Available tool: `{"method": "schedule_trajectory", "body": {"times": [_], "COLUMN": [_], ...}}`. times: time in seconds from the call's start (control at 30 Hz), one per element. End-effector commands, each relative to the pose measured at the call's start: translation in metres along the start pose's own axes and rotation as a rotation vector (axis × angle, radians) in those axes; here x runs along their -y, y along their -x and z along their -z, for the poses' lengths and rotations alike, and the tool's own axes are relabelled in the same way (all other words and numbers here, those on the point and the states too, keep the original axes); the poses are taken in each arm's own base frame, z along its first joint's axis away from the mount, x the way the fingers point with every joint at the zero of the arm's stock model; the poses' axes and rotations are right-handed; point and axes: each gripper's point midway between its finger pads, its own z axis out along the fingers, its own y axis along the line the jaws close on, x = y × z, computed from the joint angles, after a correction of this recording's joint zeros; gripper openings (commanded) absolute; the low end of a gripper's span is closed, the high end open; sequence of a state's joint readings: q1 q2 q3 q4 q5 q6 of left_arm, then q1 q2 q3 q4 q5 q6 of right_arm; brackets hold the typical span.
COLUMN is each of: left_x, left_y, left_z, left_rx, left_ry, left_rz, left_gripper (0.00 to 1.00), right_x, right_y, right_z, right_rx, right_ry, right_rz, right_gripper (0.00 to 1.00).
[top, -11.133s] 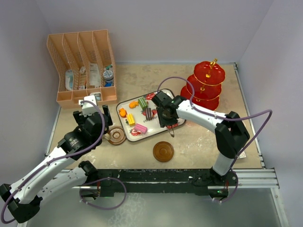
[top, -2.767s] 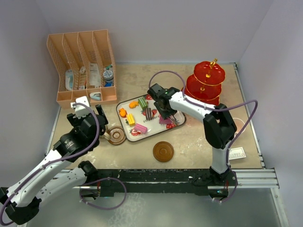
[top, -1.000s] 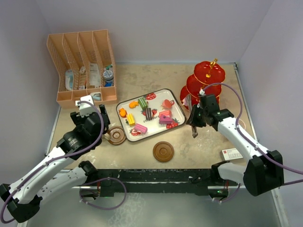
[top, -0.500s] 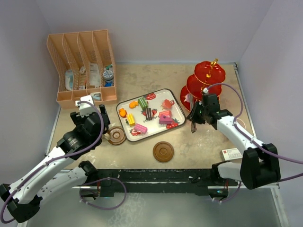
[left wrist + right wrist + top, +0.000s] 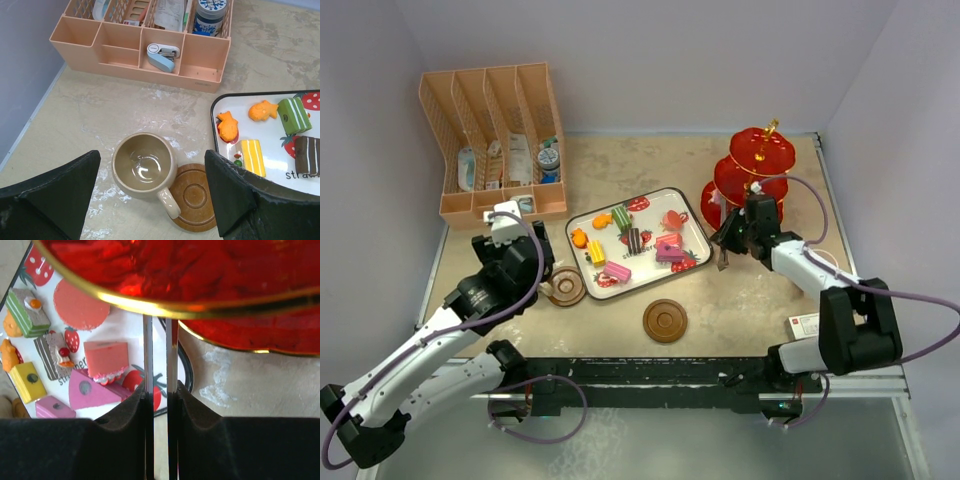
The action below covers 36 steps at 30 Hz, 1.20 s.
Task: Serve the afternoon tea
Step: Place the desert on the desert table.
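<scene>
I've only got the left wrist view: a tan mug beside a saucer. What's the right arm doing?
Observer: The right end effector is shut on metal tongs, close beside the red three-tier stand.
Operator: Anything on the stand?
Observer: A small pink piece shows at its lower tier from above.
Operator: Is there another saucer?
Observer: Yes, a second brown saucer sits with nothing on it, nearer the arm bases than the tray.

The divided rack (image 5: 490, 140) stands back left on the worktop (image 5: 620, 165), the three-tier stand (image 5: 760, 165) back right, the tray (image 5: 695, 235) of toy cakes (image 5: 595, 252) between them. Left of the tray a mug (image 5: 144, 166) sits beside a saucer (image 5: 191, 196); a second saucer (image 5: 665, 321) lies before it.
</scene>
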<state>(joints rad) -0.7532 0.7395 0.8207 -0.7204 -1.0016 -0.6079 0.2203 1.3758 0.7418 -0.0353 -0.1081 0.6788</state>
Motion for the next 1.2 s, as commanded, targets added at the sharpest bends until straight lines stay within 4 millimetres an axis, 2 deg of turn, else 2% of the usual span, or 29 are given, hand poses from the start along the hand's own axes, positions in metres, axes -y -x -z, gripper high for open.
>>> {"method": "schedule_trajectory", "body": {"times": [0.0,0.27,0.4,0.57,0.87,1.17], "left_x": [0.003,0.003,0.003,0.002,0.004,0.005], "left_y": [0.004,0.003,0.004,0.004,0.003,0.002], "left_z": [-0.001,-0.001,-0.002,-0.002,-0.002,-0.002], "left_rx": [0.008,0.008,0.008,0.009,0.003,0.001], "left_ry": [-0.002,-0.001,0.003,0.005,-0.003,-0.008], "left_rz": [-0.002,-0.001,-0.003,0.002,-0.006,-0.008], "left_gripper": [0.83,0.83,0.83,0.83,0.83,0.83], "right_x": [-0.011,-0.005,-0.003,0.002,0.01,0.008], "right_y": [0.024,0.022,0.02,0.018,0.016,0.011], "right_z": [-0.012,-0.037,-0.039,-0.03,-0.009,0.007], "right_rx": [0.079,0.039,0.018,0.016,0.022,0.016], "right_ry": [0.063,0.078,0.083,0.082,0.077,0.093], "right_rz": [0.002,0.02,0.036,0.053,0.057,0.067], "right_gripper": [0.16,0.18,0.22,0.33,0.37,0.4]}}
